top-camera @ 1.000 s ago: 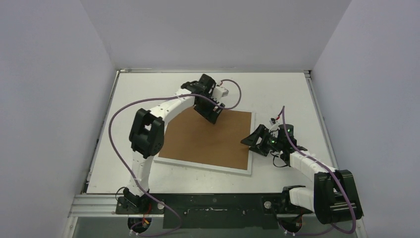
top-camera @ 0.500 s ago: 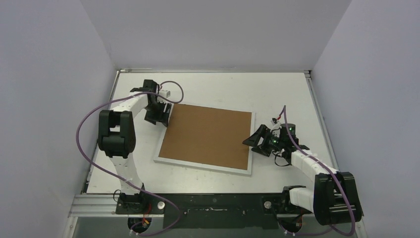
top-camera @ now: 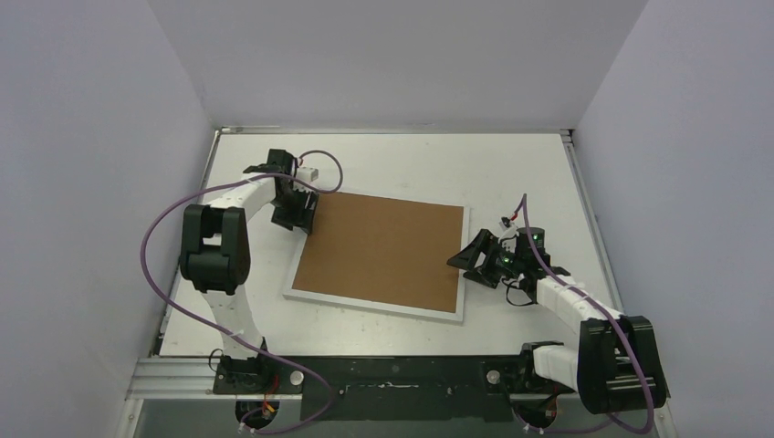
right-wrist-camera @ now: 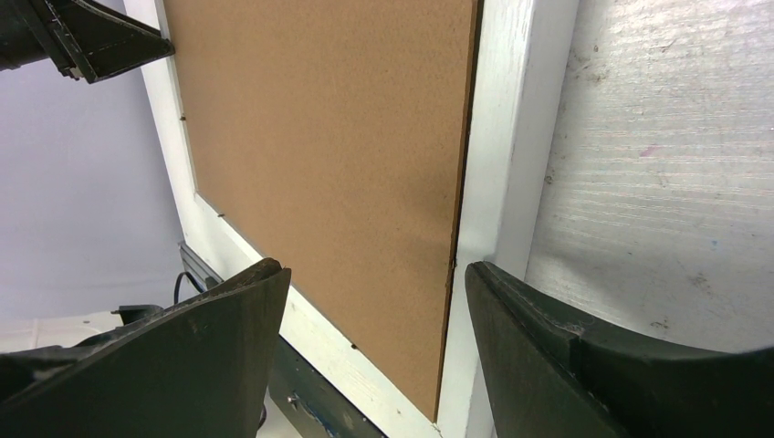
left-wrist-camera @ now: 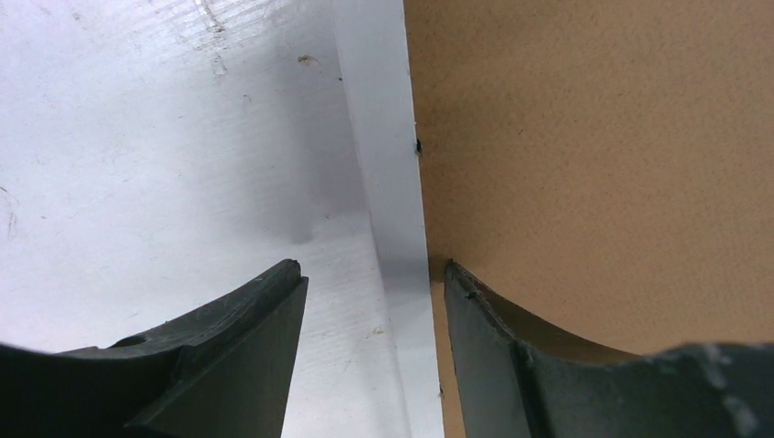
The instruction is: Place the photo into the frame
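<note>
The frame (top-camera: 374, 307) lies flat on the table, its narrow white border around a plain brown backing board (top-camera: 383, 248). The photo is not visible in any view. My left gripper (top-camera: 301, 212) is at the frame's far-left corner, open. In the left wrist view the left gripper (left-wrist-camera: 372, 269) straddles the white border (left-wrist-camera: 379, 137), one finger over the table, the other over the board (left-wrist-camera: 593, 155). My right gripper (top-camera: 465, 262) is open at the frame's right edge. In the right wrist view the right gripper (right-wrist-camera: 374, 269) spans the border (right-wrist-camera: 520, 137) and the board's edge (right-wrist-camera: 329, 137).
The white table (top-camera: 511, 173) is walled on the left, back and right. A black rail (top-camera: 392, 388) with both arm bases runs along the near edge. Purple cables loop off each arm.
My left arm has swung from over the board's far edge to the frame's far-left corner, then settled slightly. The right arm has hardly moved. The frame and board lie as before.
</note>
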`<state>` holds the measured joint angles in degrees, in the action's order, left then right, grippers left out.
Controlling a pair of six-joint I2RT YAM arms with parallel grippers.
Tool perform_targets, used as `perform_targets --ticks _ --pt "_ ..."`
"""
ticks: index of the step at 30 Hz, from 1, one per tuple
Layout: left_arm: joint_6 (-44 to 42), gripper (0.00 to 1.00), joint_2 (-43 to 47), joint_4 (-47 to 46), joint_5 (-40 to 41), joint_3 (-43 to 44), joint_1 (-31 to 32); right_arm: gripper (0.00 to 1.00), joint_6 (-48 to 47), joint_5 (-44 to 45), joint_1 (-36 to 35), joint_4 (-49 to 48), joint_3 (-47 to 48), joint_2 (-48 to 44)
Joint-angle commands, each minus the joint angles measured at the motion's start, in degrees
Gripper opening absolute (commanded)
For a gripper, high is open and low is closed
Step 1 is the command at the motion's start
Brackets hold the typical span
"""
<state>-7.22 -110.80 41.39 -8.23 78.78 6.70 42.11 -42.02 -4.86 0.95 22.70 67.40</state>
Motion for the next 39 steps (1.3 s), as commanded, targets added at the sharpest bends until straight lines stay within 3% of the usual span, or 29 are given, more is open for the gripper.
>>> perform_targets --ticks 1,5,10,20,24,34,39 --pt "0.40 0.52 1.12 -1.28 -2.84 -0.90 -0.36 0.74 -1.74 3.19 -0.16 3.90 -0.51 1.50" --pt "0.92 0.40 1.74 -0.49 -6.94 -0.44 -2.33 0.73 -1.85 3.56 -0.15 4.50 -0.04 1.17" --pt "0.88 0.31 1.20 0.33 -10.17 0.01 -3.98 0.73 -2.15 3.75 -0.15 5.71 1.02 0.62" --pt "1.13 0.26 0.66 0.06 -12.69 -0.33 -4.39 0.71 -3.86 6.26 -1.26 8.82 4.68 0.62" --pt "1.42 0.25 0.93 0.14 -14.87 0.27 -5.00 0.74 -6.87 9.75 -1.30 12.52 10.74 1.67" --pt "3.12 0.23 -0.69 -1.25 -17.18 2.89 -8.11 0.78 -8.31 16.32 -0.85 11.92 28.88 13.60" --pt "4.24 0.23 -3.64 -2.66 -17.32 5.63 -8.96 0.78 -6.82 17.17 -1.28 8.76 32.91 19.95"
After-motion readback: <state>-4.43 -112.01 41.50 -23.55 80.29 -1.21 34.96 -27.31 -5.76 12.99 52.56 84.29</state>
